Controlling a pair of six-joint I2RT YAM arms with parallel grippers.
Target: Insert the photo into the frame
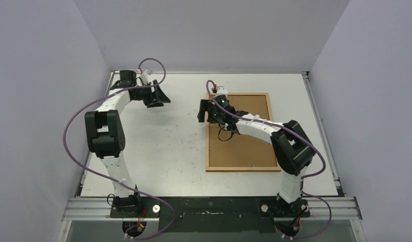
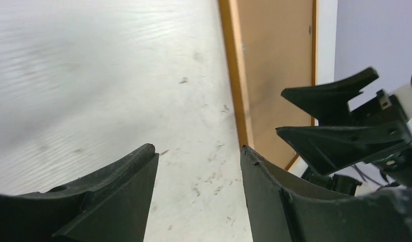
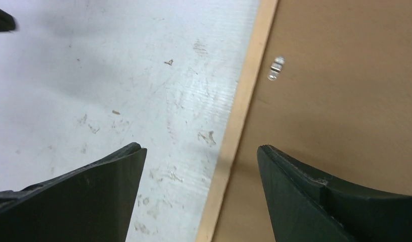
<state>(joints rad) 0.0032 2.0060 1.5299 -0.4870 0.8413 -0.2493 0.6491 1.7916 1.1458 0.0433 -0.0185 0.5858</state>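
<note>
Orange-brown wood on a scuffed white worktop (image 1: 163, 151): the frame (image 1: 244, 169) lies flat on the right half, filled by a plain brown fibreboard backing sheet (image 1: 244, 148), with both pincers standing apart.

The right pincer (image 3: 199, 148) hangs at the frame's left edge near the far corner. Its black, wedge-shaped fingers are spread wide, one over the worktop and one over the fibreboard, with the narrow moulding between them. The left pincer (image 2: 199, 151), fingers parted and gripping nothing, hovers over the worktop well to the left, near the far wall. A small shiny metal tab (image 3: 276, 68) on the backing is too blurred to make out. The right arm covers part of the frame, and purple cables (image 1: 68, 131) loop off both arms.
</note>
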